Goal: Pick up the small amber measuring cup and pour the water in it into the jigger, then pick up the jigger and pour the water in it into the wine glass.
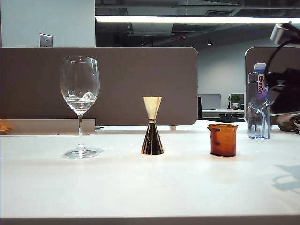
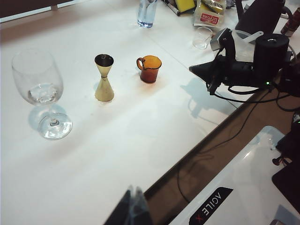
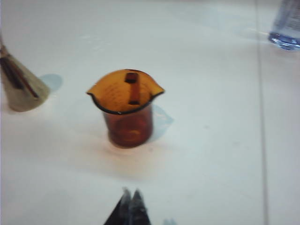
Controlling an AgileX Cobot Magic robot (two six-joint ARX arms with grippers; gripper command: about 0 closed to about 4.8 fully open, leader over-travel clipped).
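Worktop (image 1: 140, 187): wine glass (image 1: 80, 105) left, jigger (image 1: 152, 125) centre, small amber measuring cup (image 3: 125, 108) right, upright – just ahead of right gripper (image 3: 130, 206), fingers shut, empty, nearer arm. Left gripper (image 2: 133, 206) well back, fingers together, holding nothing.

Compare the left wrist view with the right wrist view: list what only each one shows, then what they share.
Only the left wrist view: the wine glass, the jigger's open top, the right arm's body hovering off to the table's side, snack packets, the left claw raised well back.
Only the right wrist view: a close view of the right claw, shut and empty, just short of the cup.
Both: the amber measuring cup upright on the table, the jigger, the water bottle, the right claw.
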